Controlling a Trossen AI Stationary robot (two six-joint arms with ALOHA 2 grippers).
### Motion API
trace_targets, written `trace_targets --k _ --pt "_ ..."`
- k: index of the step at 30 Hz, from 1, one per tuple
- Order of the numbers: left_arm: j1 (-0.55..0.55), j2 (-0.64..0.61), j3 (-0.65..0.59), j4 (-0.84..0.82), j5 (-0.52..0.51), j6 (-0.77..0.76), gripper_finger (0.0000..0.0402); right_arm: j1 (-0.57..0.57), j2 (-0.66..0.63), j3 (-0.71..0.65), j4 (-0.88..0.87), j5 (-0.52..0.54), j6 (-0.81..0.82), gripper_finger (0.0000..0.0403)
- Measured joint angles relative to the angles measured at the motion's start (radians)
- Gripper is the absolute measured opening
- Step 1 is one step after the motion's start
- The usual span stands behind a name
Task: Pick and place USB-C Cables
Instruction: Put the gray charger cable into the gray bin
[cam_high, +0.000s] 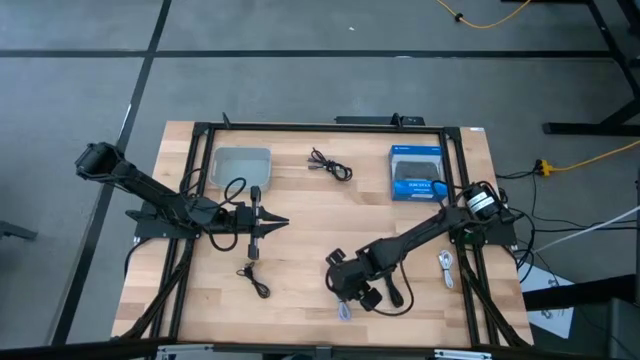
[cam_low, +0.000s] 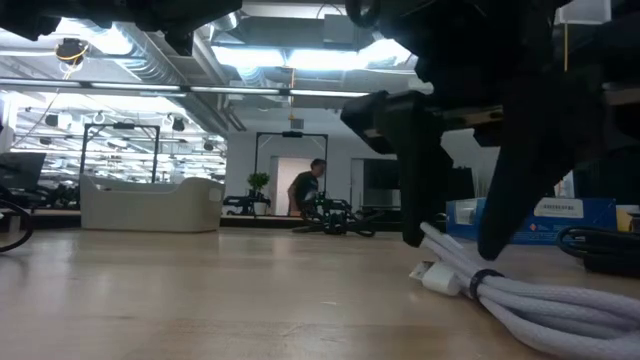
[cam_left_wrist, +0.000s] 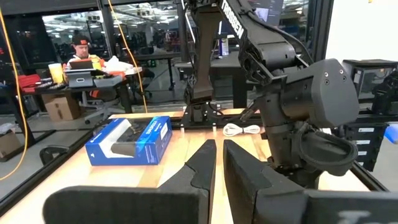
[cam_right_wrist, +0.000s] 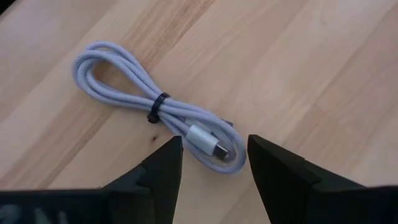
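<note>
My right gripper (cam_right_wrist: 213, 163) points down at the near edge of the wooden table (cam_high: 300, 250), its two dark fingers partly open over one end of a looped white cable (cam_right_wrist: 155, 102) tied with a black band. The fingers are not touching it. In the low view the arm hides part of this cable. My left gripper (cam_high: 272, 224) waits near the table's middle, fingers almost pressed together. Farther back lie a thin black cable (cam_high: 331, 165), a grey tray (cam_high: 240, 165) and a blue box (cam_high: 417, 172).
</note>
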Motion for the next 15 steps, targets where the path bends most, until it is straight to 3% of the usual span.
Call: trace_targets --k 15 --pt "0.0 0.0 0.0 0.0 0.0 0.0 0.0025 0.0 0.014 0.0 0.003 0.0 0.081 0.01"
